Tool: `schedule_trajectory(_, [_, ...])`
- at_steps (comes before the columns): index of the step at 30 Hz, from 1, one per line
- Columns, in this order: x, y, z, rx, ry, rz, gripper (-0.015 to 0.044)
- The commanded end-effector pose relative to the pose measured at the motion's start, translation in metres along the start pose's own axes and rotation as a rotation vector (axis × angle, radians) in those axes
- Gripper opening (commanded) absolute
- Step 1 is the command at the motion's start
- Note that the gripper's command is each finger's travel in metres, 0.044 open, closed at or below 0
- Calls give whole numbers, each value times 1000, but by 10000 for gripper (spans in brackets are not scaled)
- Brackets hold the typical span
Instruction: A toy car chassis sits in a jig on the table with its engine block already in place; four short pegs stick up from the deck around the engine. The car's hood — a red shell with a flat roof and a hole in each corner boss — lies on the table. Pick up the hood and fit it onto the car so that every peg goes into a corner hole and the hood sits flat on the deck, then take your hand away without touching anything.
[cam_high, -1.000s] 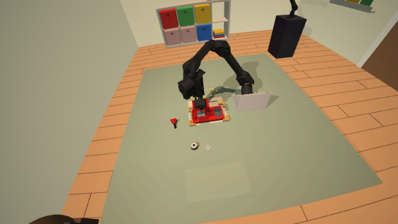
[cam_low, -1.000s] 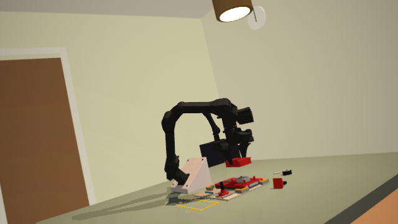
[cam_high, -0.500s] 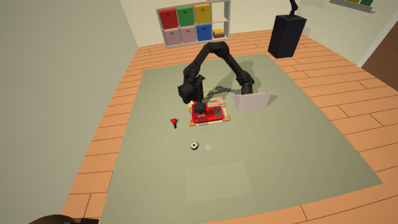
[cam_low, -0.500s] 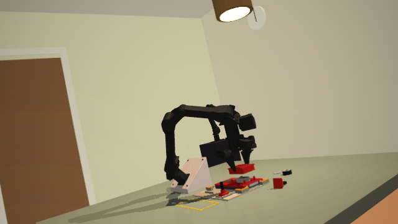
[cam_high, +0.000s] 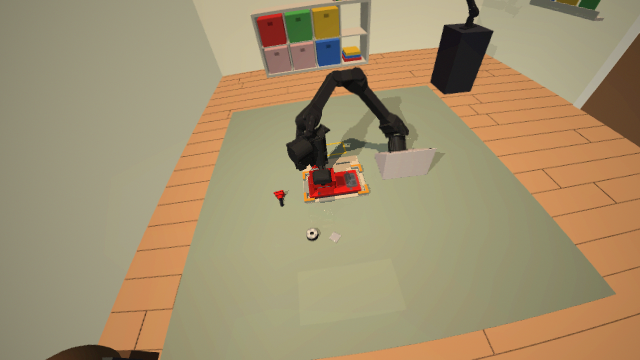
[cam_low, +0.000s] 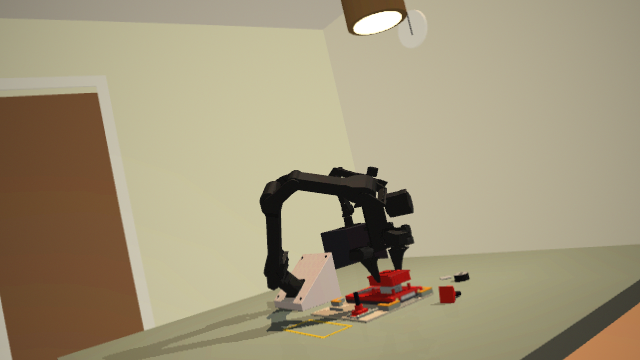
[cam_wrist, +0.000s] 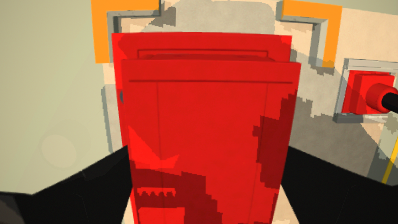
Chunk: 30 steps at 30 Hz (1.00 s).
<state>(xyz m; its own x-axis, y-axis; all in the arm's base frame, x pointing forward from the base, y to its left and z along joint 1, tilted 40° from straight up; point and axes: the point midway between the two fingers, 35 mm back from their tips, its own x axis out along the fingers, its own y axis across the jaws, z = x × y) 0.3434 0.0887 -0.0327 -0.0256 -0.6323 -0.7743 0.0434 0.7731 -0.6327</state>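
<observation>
Top, exterior and wrist views of a single black arm at a green worktop (cam_high: 450, 240). At centre frame of the top view the tool (cam_low: 386, 267) points downward, clamped on the red hood (cam_low: 389, 276), which it holds by its two long sides directly over the car chassis (cam_low: 400, 296); in the exterior view the hood sits just above the engine block, and whether its corner holes have met the pegs cannot be told. The chassis rests in the jig (cam_high: 364, 189), a pale plate with orange corner brackets (cam_wrist: 312, 20) seen at the top of the wrist view. In the upper centre of the top view a white shelf unit (cam_high: 312, 35) holds red, green, yellow, pink and blue bins, with a small stack of coloured blocks in its lower right compartment; no legible writing appears on them. A red part (cam_high: 280, 195), a wheel (cam_high: 312, 234) and a small plate (cam_high: 335, 237) lie on the worktop left of and below the jig.
</observation>
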Motion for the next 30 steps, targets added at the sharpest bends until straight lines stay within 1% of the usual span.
schedule_trajectory(1, [2, 0, -1, -7, 0, -4, 0])
schedule_trajectory(30, [6, 0, -1, -7, 0, -4, 0])
